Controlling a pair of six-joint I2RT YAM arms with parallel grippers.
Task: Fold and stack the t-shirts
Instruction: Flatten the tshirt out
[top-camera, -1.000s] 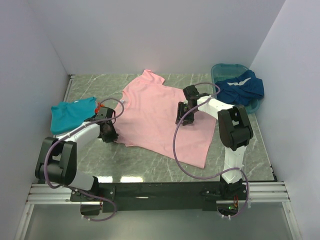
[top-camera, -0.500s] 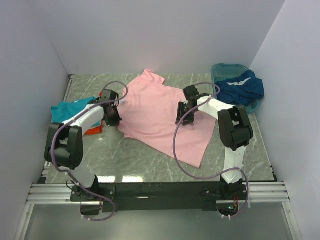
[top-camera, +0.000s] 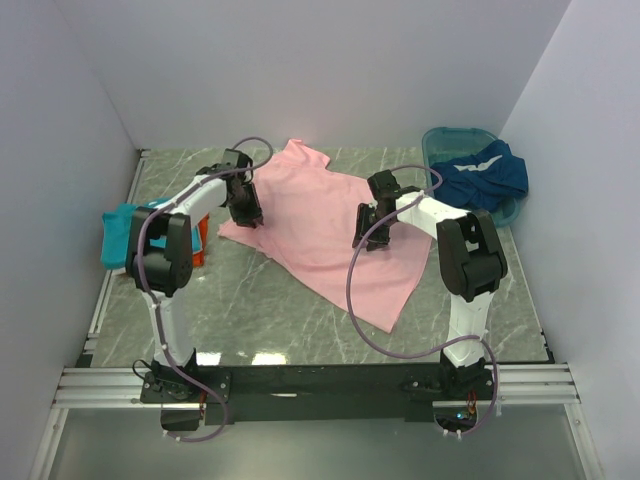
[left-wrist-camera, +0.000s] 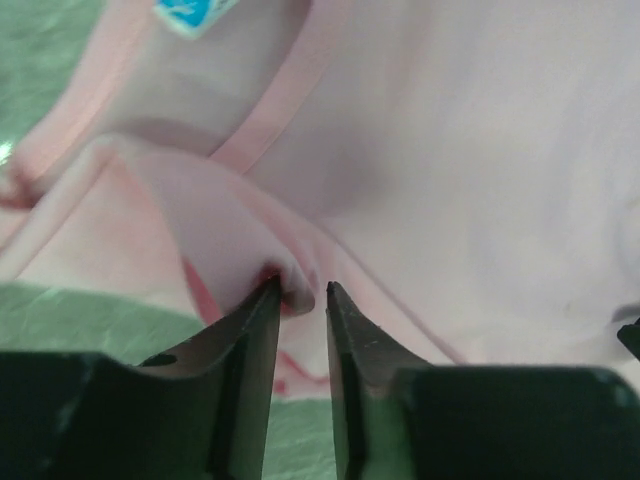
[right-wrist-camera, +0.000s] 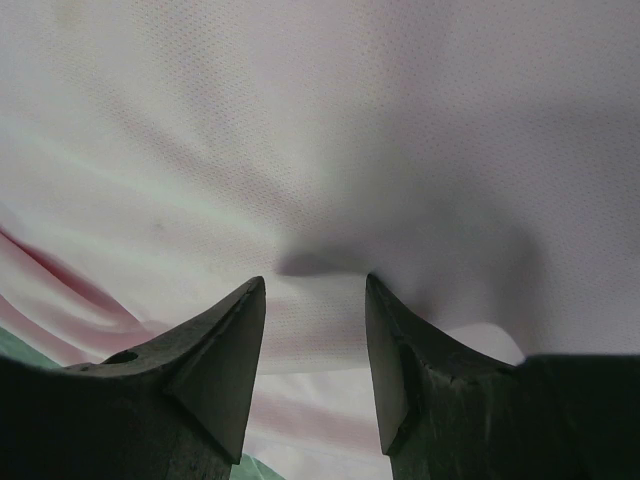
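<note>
Pink cloth bunches between the narrow-set fingers of the left end effector (left-wrist-camera: 298, 300), seemingly pinching a fold at the shirt's left edge near the collar. Fingers of the right end effector (right-wrist-camera: 314, 330) stand apart, pressing mid-shirt without gripping. The light pink t-shirt (top-camera: 320, 235) lies on the desk (top-camera: 250, 315), its long axis running diagonally from far-left to near-right, between both arms.

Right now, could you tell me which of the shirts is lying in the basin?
The dark blue shirt, draped over the teal basin at far right; the others lie on the table.
</note>
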